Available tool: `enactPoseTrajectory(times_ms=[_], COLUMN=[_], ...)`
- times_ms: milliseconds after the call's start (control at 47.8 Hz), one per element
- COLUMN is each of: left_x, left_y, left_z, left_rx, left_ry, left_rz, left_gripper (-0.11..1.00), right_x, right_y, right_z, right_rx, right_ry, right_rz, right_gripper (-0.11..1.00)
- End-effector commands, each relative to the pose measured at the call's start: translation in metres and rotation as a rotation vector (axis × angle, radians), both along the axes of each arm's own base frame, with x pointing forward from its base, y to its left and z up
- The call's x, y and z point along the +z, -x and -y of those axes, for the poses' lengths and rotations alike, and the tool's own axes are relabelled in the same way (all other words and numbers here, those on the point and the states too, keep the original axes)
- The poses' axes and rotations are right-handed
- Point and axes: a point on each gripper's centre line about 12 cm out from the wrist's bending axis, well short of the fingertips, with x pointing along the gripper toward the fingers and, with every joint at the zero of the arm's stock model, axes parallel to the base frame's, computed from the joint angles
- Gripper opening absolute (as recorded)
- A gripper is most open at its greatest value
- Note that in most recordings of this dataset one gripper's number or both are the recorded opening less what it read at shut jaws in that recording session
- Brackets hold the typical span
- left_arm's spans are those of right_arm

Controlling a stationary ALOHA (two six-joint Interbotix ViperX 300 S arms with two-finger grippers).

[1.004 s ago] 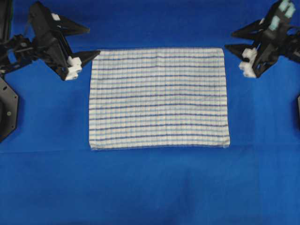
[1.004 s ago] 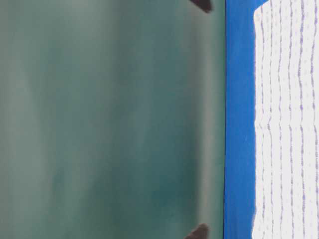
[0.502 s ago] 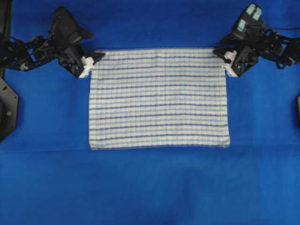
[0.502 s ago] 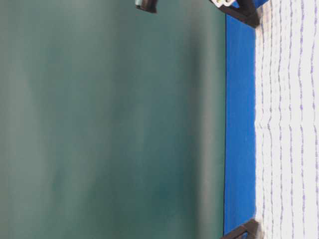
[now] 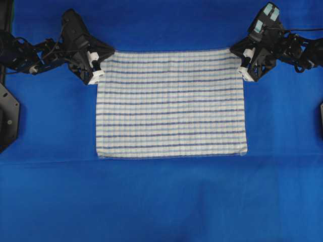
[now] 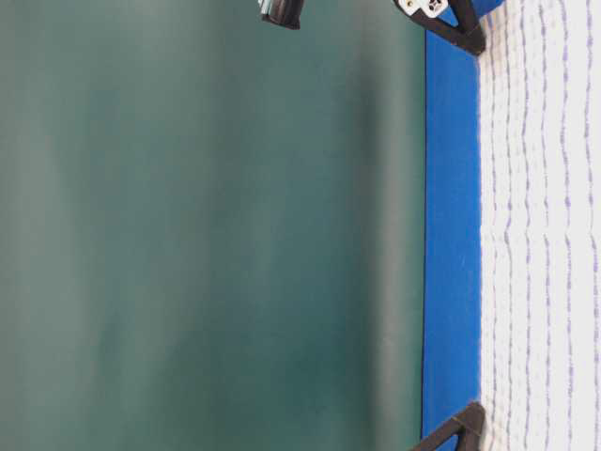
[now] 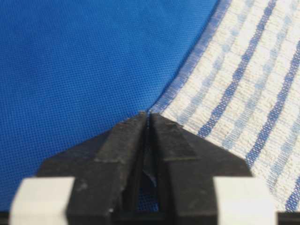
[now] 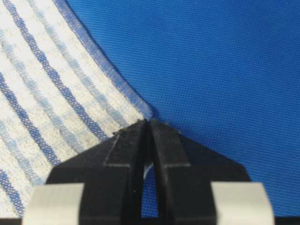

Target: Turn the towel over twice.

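1. Overhead view: the towel (image 5: 171,103) lies flat on the blue tablecloth (image 5: 161,201) that covers the counter, its stripes running side to side, with the far edge toward the two arms
2. On the left of that view, the left gripper (image 5: 99,66) sits at the towel's far left corner, its black fingers pointing in at the cloth
3. On the right, the right gripper (image 5: 244,63) sits at the far right corner in a mirrored pose
4. Left wrist view: the left gripper (image 7: 149,117) has its jaws pressed together, tips meeting right at the towel's (image 7: 243,93) corner; a sliver of cloth shows in the slit between them, so they look to be pinching that corner
5. Right wrist view: the right gripper (image 8: 149,123) likewise has its jaws pressed together on the corner of the towel (image 8: 51,93), with a pale bit of cloth caught in the gap
6. Table-level view: the towel (image 6: 545,235) rests flat on the tablecloth (image 6: 451,235), with a black fingertip at each far corner
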Motion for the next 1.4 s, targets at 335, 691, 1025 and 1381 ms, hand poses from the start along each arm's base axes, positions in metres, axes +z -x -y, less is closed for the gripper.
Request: enactPoseTrajectory(times_ms=[335,691,1025,1381], left_x=[0.024,0.105,0.169,0.214], left_y=[-0.009,-0.029,-0.020,-0.016], left_z=[-0.008,-0.026,-0.048,-0.045], left_rx=[-0.007,-0.047,0.016,0.025], left_ry=[-0.039,-0.187,-0.274,-0.357], left_rz=[0.029,0.092,0.176,0.284], left_gripper=[0.01,0.01,0.01,0.01], right_x=[0.021,0.069,0.133,0.211], right_y=[-0.003,-0.003,0.000,0.007], right_z=[0.004,0.030,0.052,0.050], right_rx=[-0.013,-0.074,-0.083,-0.067], right_ry=[0.029,0.098,0.213,0.348], right_rz=[0.056,0.136,0.171,0.250], right_gripper=[0.05,0.05,0.05,0.05])
